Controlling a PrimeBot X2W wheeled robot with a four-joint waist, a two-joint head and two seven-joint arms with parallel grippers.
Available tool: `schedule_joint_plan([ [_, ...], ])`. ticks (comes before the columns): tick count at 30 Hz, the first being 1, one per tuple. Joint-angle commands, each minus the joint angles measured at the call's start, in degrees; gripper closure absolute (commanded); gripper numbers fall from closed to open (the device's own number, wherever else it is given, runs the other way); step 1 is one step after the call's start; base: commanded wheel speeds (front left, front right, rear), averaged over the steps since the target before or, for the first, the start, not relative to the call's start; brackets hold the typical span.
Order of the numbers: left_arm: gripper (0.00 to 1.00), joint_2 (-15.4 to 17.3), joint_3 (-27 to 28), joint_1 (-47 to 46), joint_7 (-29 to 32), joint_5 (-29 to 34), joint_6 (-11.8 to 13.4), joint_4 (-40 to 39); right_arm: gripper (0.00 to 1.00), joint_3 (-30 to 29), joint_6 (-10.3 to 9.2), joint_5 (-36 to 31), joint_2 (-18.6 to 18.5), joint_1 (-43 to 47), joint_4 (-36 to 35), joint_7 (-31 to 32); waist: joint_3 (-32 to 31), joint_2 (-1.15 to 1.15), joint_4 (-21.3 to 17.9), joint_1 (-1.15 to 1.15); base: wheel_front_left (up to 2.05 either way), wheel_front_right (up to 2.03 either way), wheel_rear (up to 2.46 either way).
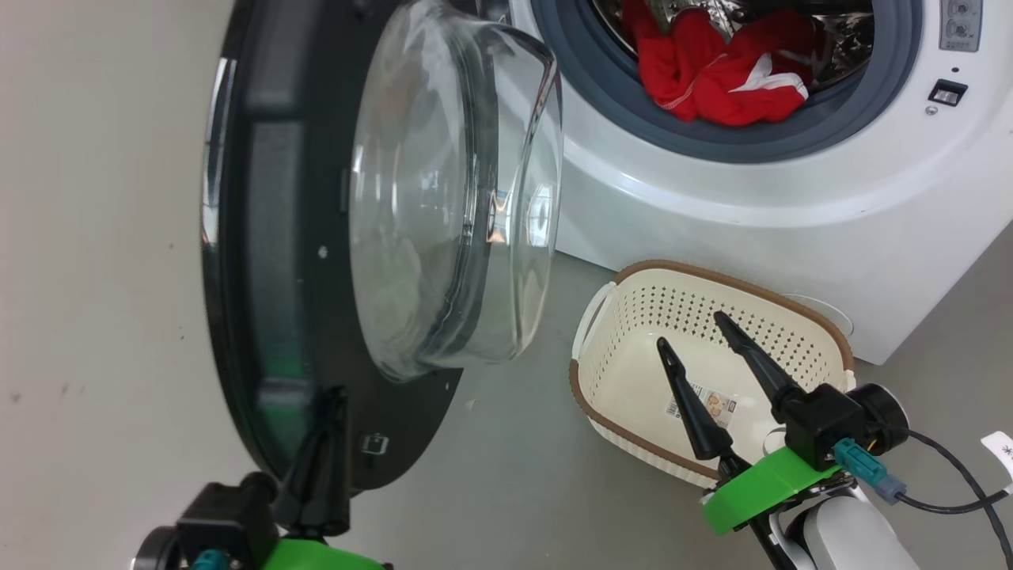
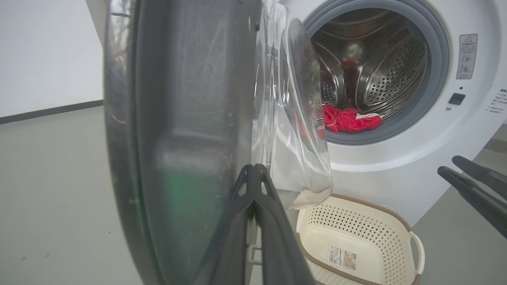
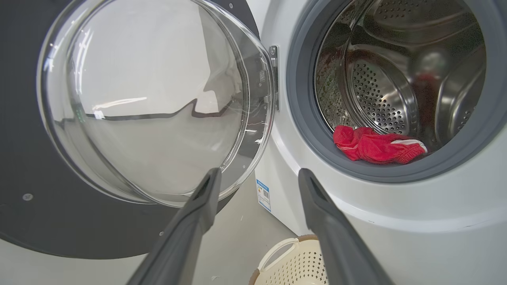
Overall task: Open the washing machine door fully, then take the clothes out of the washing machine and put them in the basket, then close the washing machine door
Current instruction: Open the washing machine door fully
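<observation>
washing machine door (image 1: 261, 237) stood open at 10 o'clock in head view, glass bowl (image 1: 451, 198) turned toward washing machine (image 1: 752, 206) at 1 o'clock. clothes (image 1: 712, 79), red with white trim, lay at 6 o'clock of drum mouth. basket (image 1: 657, 309) stood on floor (image 1: 506, 475) at 4 o'clock, just before machine, sticker (image 1: 708, 408) inside. left hand (image 1: 336, 396) pinched shut, holding nothing, tips at door's lower rim, 7 o'clock. right hand (image 1: 691, 328) spread wide, holding nothing, above basket.
</observation>
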Motion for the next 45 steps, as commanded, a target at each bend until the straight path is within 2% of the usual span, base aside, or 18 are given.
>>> schedule_joint_plan([
  [1,1.0,0.92,3.25,-0.55,-0.58,-0.62,1.06,-1.04,0.0,1.61,0.28,-0.44,0.39,-1.23,-1.18,-0.37,0.21,0.0,0.02,0.0,0.0,0.0,0.0],
  [14,1.0,1.16,9.25,-2.71,-6.57,-2.25,3.66,5.84,0.0,2.38,0.28,-2.42,0.32,-2.2,-0.6,-0.37,2.32,0.0,0.04,0.0,0.0,0.0,0.0],
  [25,1.0,2.63,14.61,-7.13,-11.67,-3.41,5.51,13.07,0.0,2.76,0.28,-3.18,-0.53,-1.86,-0.86,0.24,3.31,0.0,-0.12,0.0,0.0,0.0,0.0],
  [36,1.0,2.45,18.11,-11.45,-16.49,-6.95,4.36,20.14,0.0,3.14,0.28,-3.32,-1.53,-1.91,-2.23,1.68,4.41,0.0,-0.28,0.0,0.0,0.0,0.0],
  [41,1.0,2.0,19.22,-14.83,-18.32,-8.71,2.17,24.84,0.0,3.45,0.28,-3.73,-1.93,-1.91,-3.02,2.08,5.19,0.0,-0.31,0.0,0.0,0.0,0.0],
  [45,1.0,1.91,20.22,-17.57,-19.04,-8.37,1.38,27.7,0.0,3.74,0.28,-4.12,-2.1,-1.84,-3.42,2.45,5.7,0.0,-0.34,0.0,0.0,0.0,0.0],
])
